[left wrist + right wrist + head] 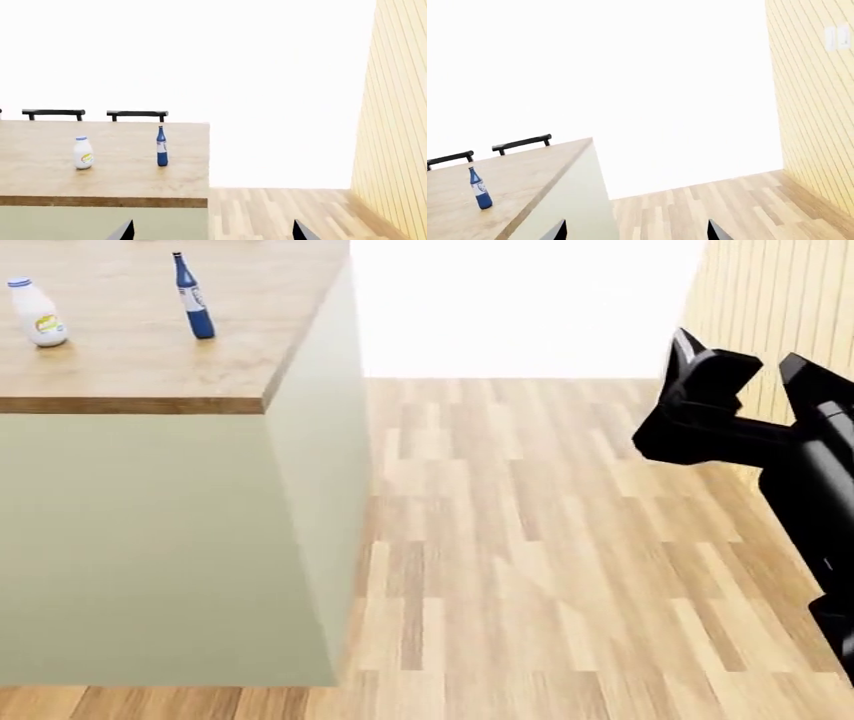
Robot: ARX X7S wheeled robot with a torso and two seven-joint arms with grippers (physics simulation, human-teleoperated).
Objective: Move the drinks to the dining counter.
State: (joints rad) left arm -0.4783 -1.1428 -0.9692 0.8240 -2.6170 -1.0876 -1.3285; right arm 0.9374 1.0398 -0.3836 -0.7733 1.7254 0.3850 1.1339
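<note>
Two drinks stand upright on the dining counter, a light wood-plank top on a plain olive-green base. One is a small white bottle with a blue cap and yellow label. The other is a slim dark-blue bottle with a white label. My left gripper is open and empty, in front of the counter's near corner and well short of the bottles. It is out of the head view. My right gripper is open and empty, raised over the floor to the right of the counter.
Black chair backs show behind the counter's far edge. A yellow slatted wall runs along the right, close behind my right arm. Wood-plank floor lies between the counter and that wall.
</note>
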